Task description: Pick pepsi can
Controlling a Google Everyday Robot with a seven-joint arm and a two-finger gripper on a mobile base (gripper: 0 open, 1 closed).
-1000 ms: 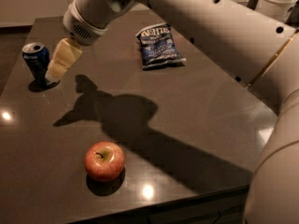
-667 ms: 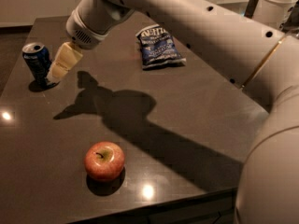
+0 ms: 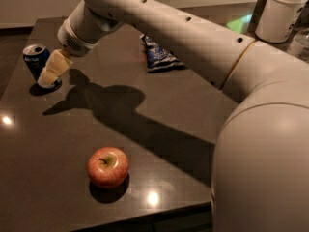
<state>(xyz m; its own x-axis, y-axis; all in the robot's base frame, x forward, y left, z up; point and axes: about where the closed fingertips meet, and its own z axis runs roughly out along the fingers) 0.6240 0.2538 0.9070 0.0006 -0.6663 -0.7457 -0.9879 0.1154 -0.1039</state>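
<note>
Seeing gripper (image 3: 52,74) low over table (image 3: 48,144), far-left corner, just beside upright pepsi can (image 3: 35,57). Gripper is open. Also spotting apple (image 3: 108,166) near front, chip bag (image 3: 159,56) partly behind arm (image 3: 193,37).

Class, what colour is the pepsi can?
The pepsi can is dark blue with a silver top, clearest in the camera view; the gripper hangs beside it.

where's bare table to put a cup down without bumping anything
Bare table lies between the pepsi can and the apple, and in the middle between apple and chip bag, though the arm hangs over that. Crowded: the can's corner, where the gripper sits right beside it.
</note>
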